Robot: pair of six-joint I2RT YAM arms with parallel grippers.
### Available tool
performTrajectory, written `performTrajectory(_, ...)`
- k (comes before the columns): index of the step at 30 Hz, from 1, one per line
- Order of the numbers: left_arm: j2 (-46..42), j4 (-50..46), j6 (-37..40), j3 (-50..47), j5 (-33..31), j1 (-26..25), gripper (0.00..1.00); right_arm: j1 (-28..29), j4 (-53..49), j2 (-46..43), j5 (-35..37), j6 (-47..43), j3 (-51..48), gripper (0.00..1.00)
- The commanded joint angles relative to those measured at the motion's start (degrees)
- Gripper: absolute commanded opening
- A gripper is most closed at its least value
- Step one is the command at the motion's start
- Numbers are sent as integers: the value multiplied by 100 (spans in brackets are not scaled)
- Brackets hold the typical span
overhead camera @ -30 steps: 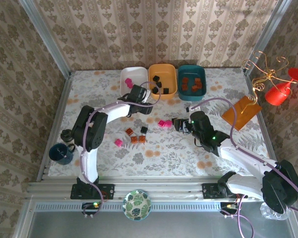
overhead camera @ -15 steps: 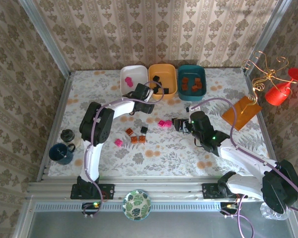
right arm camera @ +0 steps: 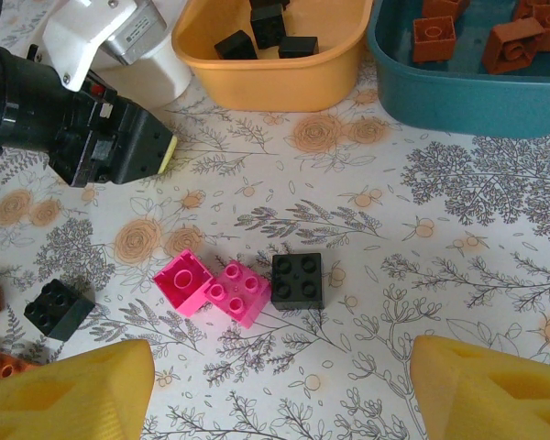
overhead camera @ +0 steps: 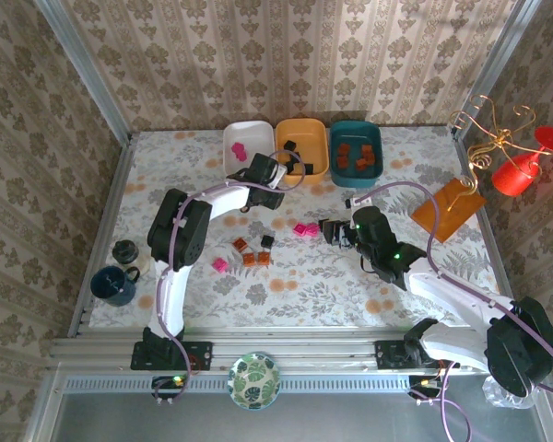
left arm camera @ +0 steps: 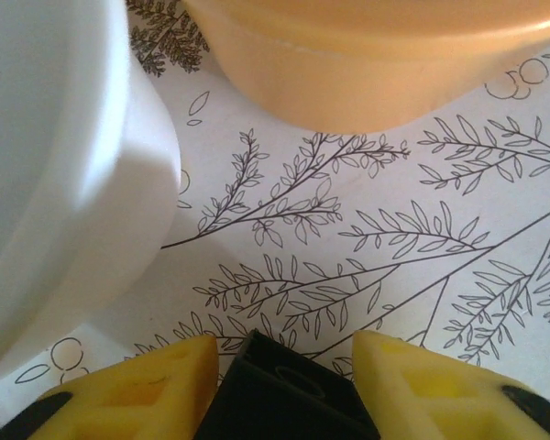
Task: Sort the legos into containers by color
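Observation:
My left gripper (left arm camera: 284, 385) is shut on a black lego (left arm camera: 289, 394) low over the table, just in front of the white tray (left arm camera: 64, 183) and the orange-yellow tray (left arm camera: 376, 55). From above, that gripper (overhead camera: 267, 170) sits in front of those two trays (overhead camera: 249, 138) (overhead camera: 301, 152). The teal tray (overhead camera: 355, 164) holds orange-brown legos. My right gripper (right arm camera: 281, 385) is open above two pink legos (right arm camera: 185, 280) (right arm camera: 241, 291) and a black lego (right arm camera: 297, 280). Further left lie another black lego (overhead camera: 267, 240), orange-brown legos (overhead camera: 256, 259) and a pink one (overhead camera: 219, 265).
An orange card (overhead camera: 447, 209) and a gold wire stand (overhead camera: 521, 166) occupy the right side. A blue mug (overhead camera: 113, 284) and a small dark jar (overhead camera: 124, 250) stand at the left edge. A green bowl (overhead camera: 254, 379) rests on the front rail.
The left arm has swung its elbow right, and its gripper has edged toward the gap between the white and orange-yellow trays. The right arm has stayed put.

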Motion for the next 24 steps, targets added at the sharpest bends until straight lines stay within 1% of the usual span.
performTrajectory(1, -490, -70, -72, -180, 125, -130, 37, 5, 130, 40, 145, 36, -2, 76)
performTrajectory(4, -845, 38, -139, -232, 161, -271, 34, 5, 127, 61, 135, 40, 2, 76)
performTrajectory(7, -1088, 260, -218, -193, 201, -360, 33, 5, 134, 44, 126, 47, -2, 76)
performTrajectory(11, -986, 529, -329, 157, 174, -365, 33, 5, 137, 18, 128, 58, -15, 75)
performTrajectory(14, -639, 634, -394, 644, 198, -355, 33, 5, 134, 9, 108, 54, -14, 76)
performTrajectory(18, 32, 643, -497, 1528, 289, -337, 34, 5, 137, -17, 127, 60, -21, 75)
performTrajectory(21, 680, 606, -633, 2308, 286, -320, 36, 5, 138, -42, 134, 47, -27, 76)
performTrajectory(24, 1379, 350, -874, 3324, 506, -269, 40, 5, 174, -78, 167, 23, -53, 76)
